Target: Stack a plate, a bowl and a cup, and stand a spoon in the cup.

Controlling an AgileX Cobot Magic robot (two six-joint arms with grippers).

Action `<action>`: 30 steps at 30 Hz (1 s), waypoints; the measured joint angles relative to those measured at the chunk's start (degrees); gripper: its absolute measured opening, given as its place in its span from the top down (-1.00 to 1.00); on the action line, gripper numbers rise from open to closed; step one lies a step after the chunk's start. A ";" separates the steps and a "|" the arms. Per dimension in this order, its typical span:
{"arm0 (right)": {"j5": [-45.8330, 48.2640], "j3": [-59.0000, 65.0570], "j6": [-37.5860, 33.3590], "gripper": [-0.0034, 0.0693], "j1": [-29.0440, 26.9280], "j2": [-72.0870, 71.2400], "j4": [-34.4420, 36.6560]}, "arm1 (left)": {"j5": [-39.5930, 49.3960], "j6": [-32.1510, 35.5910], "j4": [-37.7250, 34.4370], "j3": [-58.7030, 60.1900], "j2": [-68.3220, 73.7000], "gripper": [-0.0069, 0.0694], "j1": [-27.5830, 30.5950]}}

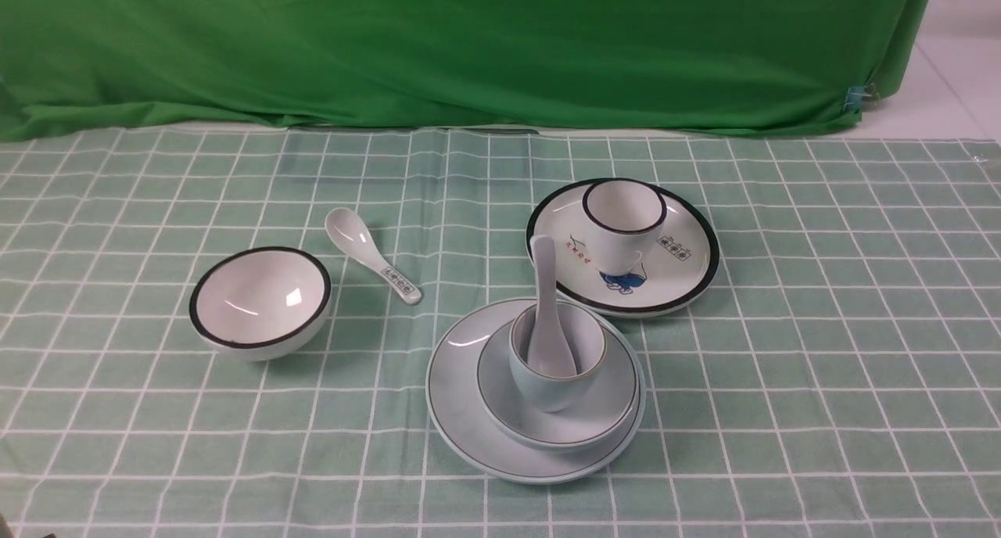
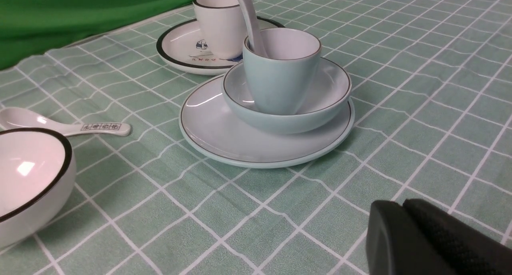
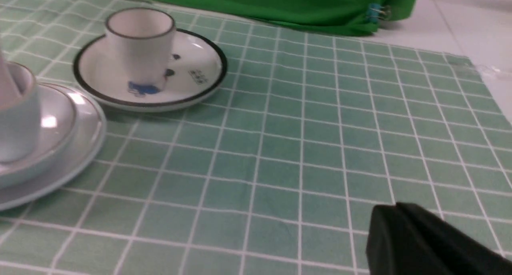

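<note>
The green-and-white checked tablecloth (image 1: 821, 366) spreads under everything, with the bright green backdrop cloth (image 1: 469, 45) hanging at its far edge, well beyond both grippers. On the cloth, the large round pale blue-grey plate (image 1: 457, 389) lies flat, ahead of the left gripper (image 2: 404, 211) and off to the inner side of the right gripper (image 3: 396, 215). Behind it, farther from both grippers, sits the white plate with the thick black rim and blue drawing (image 1: 688, 272). Centred on the blue-grey plate rests the wide shallow pale blue-grey bowl (image 1: 610, 401). To the left gripper's outer side, near it, stands the white bowl with the thick black rim (image 1: 260, 302). Inside the blue-grey bowl stands the small handleless pale blue-grey cup (image 1: 547, 385), upright. On the black-rimmed plate stands the white cup with the black rim (image 1: 623, 225). In the blue-grey cup, the plain glossy white ceramic soup spoon (image 1: 545, 303) stands scoop down, handle leaning away from the grippers. The white spoon with printed marks on its handle (image 1: 371, 260) lies flat just beyond the black-rimmed bowl. Now the grippers: the left one's black fingers are pressed together, gripping nothing, clear of the stack. The right one is likewise closed and empty, apart from the crockery.
</note>
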 joint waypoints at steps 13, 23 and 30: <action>-2.38 12.18 4.26 0.86 -2.59 -9.55 0.37 | -0.14 0.00 0.00 0.02 0.00 0.78 0.00; -2.50 12.18 4.26 0.82 -2.59 -9.55 0.42 | -0.14 0.00 0.00 0.02 0.00 0.77 0.00; -2.50 12.18 4.32 0.78 -2.59 -9.55 0.42 | -0.14 0.07 0.00 0.02 0.00 0.77 0.00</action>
